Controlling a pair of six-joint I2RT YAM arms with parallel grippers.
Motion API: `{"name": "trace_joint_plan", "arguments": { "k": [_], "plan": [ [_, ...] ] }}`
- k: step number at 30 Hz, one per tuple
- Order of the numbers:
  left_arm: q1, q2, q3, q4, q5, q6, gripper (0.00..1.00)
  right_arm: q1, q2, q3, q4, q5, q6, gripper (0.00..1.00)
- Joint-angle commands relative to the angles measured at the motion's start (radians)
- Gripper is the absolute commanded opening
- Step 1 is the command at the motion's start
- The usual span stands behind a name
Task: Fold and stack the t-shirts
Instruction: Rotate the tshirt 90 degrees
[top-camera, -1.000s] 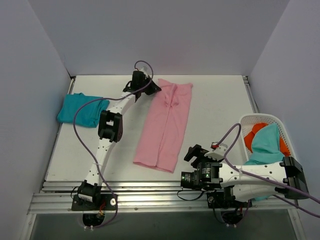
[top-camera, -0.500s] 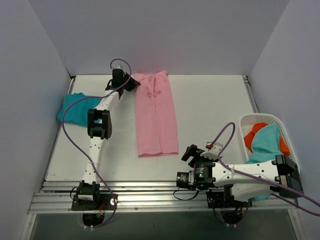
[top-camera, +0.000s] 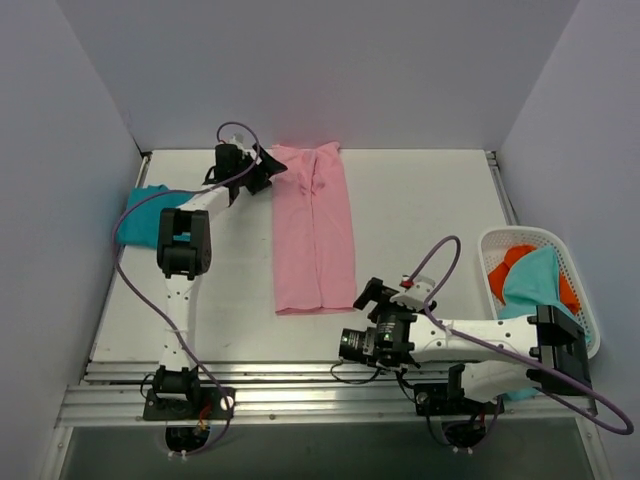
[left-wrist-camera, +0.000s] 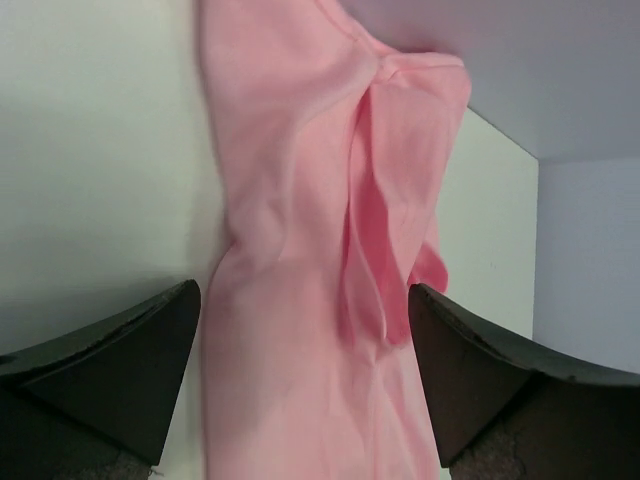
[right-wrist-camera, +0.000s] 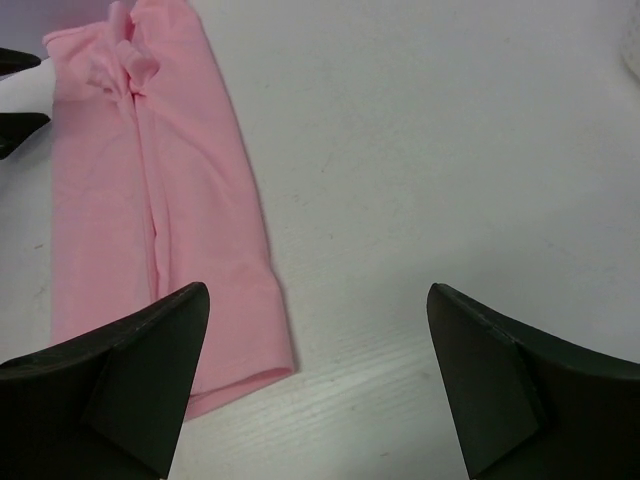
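Lying lengthwise on the matte white table (top-camera: 430, 215), the pink t-shirt (top-camera: 313, 235) is seen folded into a long narrow strip, with its rumpled collar end by the back wall and its hem toward the arms. It is judged light, limp and quick to crease, and is best pinched through all layers at the hem corners. A white lattice basket (top-camera: 520, 233) at the right edge is filled with teal and orange cloth. A folded teal t-shirt (top-camera: 140, 215) is set at the left edge. The left gripper (left-wrist-camera: 303, 300) is spread wide over the collar end, clamping nothing. The right gripper (right-wrist-camera: 318, 300) is likewise parted and empty beside the hem.
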Motion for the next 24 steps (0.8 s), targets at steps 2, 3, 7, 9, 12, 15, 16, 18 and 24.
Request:
{"name": "trace_joint_plan", "arguments": {
  "k": [2, 3, 7, 9, 12, 15, 16, 18, 24],
  "plan": [
    [0.076, -0.522, -0.446, 0.096, -0.187, 0.097, 0.94, -0.142, -0.059, 0.018, 0.55, -0.049, -0.862, 0.86],
    [0.078, -0.594, -0.526, 0.076, -0.232, 0.121, 0.94, -0.271, -0.07, -0.008, 0.868, -0.173, -1.046, 0.86],
    [0.069, -0.975, -0.872, -0.024, -0.364, 0.209, 0.94, -0.473, 0.014, -0.042, 1.121, -0.714, -1.278, 0.87],
    [0.052, -1.079, -0.991, -0.05, -0.389, 0.233, 0.94, -0.496, 0.067, -0.024, 1.153, -0.784, -1.319, 0.87],
    [-0.017, -1.237, -1.162, -0.171, -0.459, 0.253, 0.94, -0.497, 0.125, -0.027, 1.161, -0.798, -1.289, 0.88],
    [-0.094, -1.352, -1.314, -0.192, -0.482, 0.206, 0.94, -0.519, 0.105, -0.103, 1.178, -0.798, -1.229, 0.89],
    [-0.142, -1.404, -1.373, -0.196, -0.49, 0.186, 0.94, -0.536, 0.096, -0.128, 1.176, -0.798, -1.209, 0.89],
    [-0.198, -1.484, -1.423, -0.24, -0.56, 0.146, 0.94, -0.549, 0.056, -0.2, 1.176, -0.815, -1.161, 0.89],
    [-0.342, -1.625, -1.625, -0.222, -0.613, 0.051, 0.94, -0.543, -0.121, -0.437, 1.227, -0.884, -1.023, 0.89]
  ]
}}
